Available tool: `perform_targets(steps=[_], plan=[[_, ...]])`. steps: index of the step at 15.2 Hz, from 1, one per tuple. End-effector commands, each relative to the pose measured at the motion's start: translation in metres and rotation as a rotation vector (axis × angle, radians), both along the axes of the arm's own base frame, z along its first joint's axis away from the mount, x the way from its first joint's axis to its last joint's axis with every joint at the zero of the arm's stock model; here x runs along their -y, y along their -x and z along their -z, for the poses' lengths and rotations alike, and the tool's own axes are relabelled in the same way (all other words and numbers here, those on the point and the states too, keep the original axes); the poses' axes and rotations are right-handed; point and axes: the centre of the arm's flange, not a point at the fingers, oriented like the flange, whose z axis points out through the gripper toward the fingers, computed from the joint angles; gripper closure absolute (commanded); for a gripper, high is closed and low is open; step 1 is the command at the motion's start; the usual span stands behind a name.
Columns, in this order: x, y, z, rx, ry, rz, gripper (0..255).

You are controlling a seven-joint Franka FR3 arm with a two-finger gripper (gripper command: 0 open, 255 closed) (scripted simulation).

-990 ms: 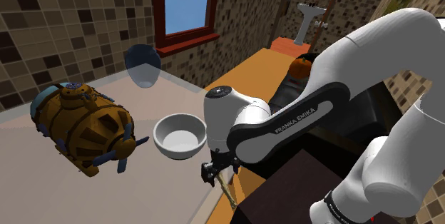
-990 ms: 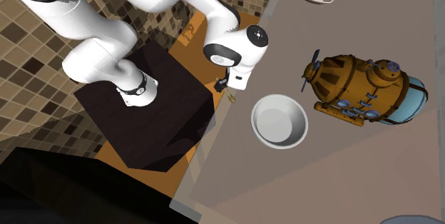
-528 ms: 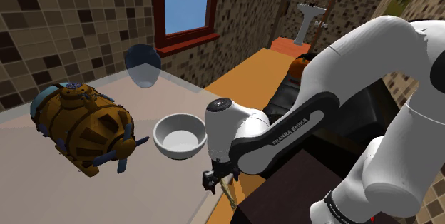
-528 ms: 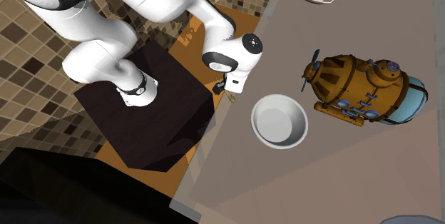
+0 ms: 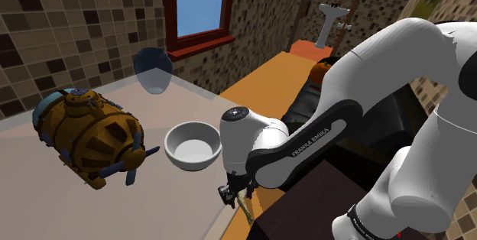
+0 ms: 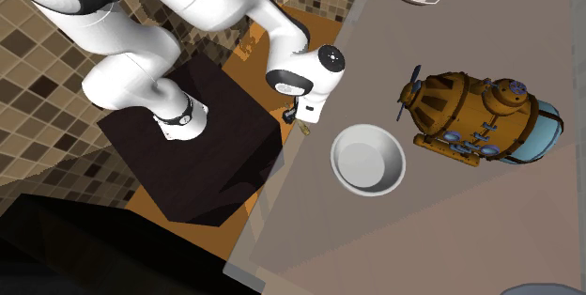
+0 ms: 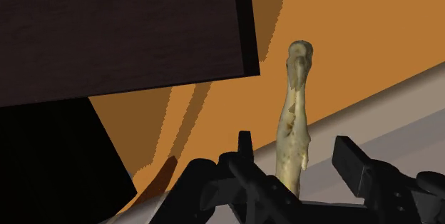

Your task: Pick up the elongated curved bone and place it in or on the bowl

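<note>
The gripper [image 7: 297, 146] stands open astride the pale bone [image 7: 294, 108], which lies across the table [image 5: 153, 209] edge by the stand [image 6: 211, 157], apart from the bowl [image 5: 183, 162]; an off-centre squeeze could flick it off.

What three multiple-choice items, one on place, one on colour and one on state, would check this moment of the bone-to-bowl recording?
1. Where does the bone lie?
A in the bowl
B at the edge of the table, beside the stand
C on top of the stand

2. What colour is the bowl?
A red
B white
C green

3. How does the gripper stand?
A shut on the bone
B shut on nothing
C open, one finger on either side of the bone

Key:
1 B: the wrist view shows the bone across the table's edge, next to the dark stand.
2 B: its wall and inside are white.
3 C: the fingers stand apart, with gaps to the bone.
</note>
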Motion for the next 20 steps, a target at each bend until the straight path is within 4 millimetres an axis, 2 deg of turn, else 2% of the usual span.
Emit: perform_targets(steps=[1, 9, 20], plan=[[0.000, 0.000, 0.000, 0.000, 0.000, 0.000, 255], [0.000, 0.000, 0.000, 0.000, 0.000, 0.000, 255], [0.000, 0.000, -0.058, 0.000, 0.000, 0.000, 255]])
